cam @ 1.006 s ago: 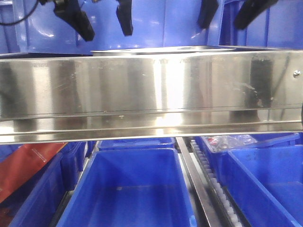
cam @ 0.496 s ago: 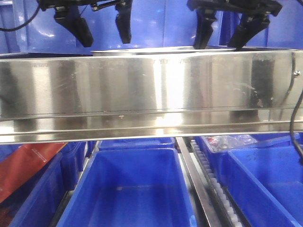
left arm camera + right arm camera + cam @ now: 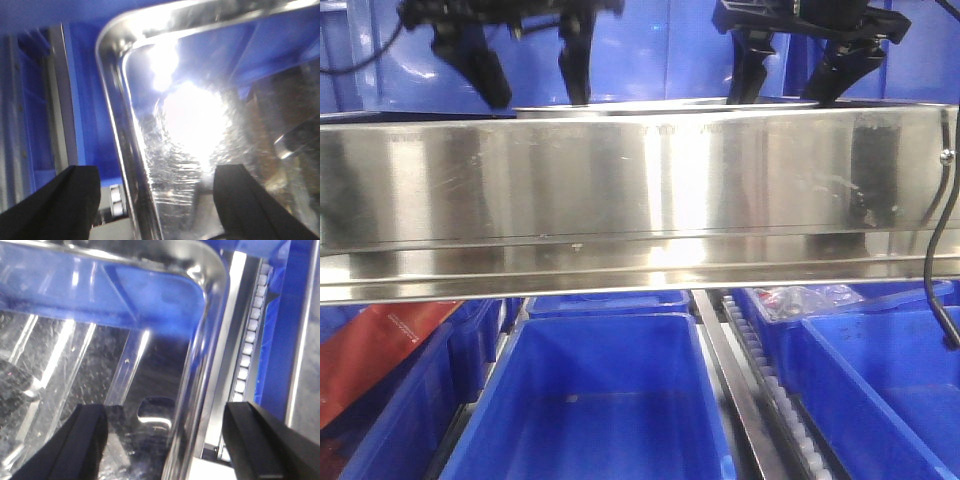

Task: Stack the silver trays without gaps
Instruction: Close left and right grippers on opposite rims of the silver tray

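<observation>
A broad steel band (image 3: 640, 190) fills the middle of the front view from edge to edge, with a screw near its right end. Below it stand blue bins (image 3: 600, 400): one open at centre, another at the right, and more behind the band at the top.

The tray (image 3: 660, 104) lies behind the band's upper edge, and only its thin rim shows there, roughly level. The wrist views show its shiny, scratched floor and rounded corners, with blue plastic around it. Whether more than one tray is stacked there cannot be told.

The left gripper (image 3: 535, 100) hangs over the tray's left end, spread wide. Its fingers (image 3: 65, 200) straddle the left rim – one outside over the blue plastic, the other over the tray floor. Contact with the rim is not clear.

The right gripper (image 3: 778, 98) hangs over the right end, also spread wide and gripping nothing. Its fingers (image 3: 260, 440) stand either side of the right rim – one inside over the floor, one outside over a metal rail.

A roller track (image 3: 770, 395) of small white wheels runs between the centre and right bins. A red pack (image 3: 370, 350) lies tilted at the lower left. A black cable (image 3: 935, 250) hangs down at the right edge, in front of the band.
</observation>
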`<control>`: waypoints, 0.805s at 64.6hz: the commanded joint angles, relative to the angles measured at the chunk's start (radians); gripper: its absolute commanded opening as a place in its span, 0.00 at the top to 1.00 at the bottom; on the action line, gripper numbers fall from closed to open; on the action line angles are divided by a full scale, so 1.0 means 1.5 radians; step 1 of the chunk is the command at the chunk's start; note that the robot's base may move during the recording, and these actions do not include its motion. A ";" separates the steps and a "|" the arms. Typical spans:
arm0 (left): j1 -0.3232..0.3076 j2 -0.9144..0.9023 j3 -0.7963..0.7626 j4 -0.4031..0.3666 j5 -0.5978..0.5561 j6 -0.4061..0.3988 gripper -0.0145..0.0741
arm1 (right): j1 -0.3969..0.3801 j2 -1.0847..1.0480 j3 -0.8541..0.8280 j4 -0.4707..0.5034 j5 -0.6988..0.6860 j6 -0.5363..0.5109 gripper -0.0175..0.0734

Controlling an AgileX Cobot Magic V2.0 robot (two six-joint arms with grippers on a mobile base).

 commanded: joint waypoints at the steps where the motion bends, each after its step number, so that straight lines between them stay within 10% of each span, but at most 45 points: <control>1: -0.003 0.009 -0.005 -0.002 0.008 -0.008 0.41 | 0.000 -0.001 -0.005 -0.004 -0.011 -0.001 0.40; 22: -0.003 0.018 -0.005 -0.003 0.006 -0.008 0.45 | 0.000 0.020 -0.005 -0.001 -0.005 -0.001 0.42; 42: -0.002 0.018 -0.005 -0.001 0.003 -0.008 0.88 | 0.000 0.021 -0.005 0.001 -0.005 -0.001 0.87; 52: -0.002 0.018 -0.005 0.002 0.001 -0.008 0.84 | 0.000 0.021 -0.005 0.001 -0.005 -0.001 0.89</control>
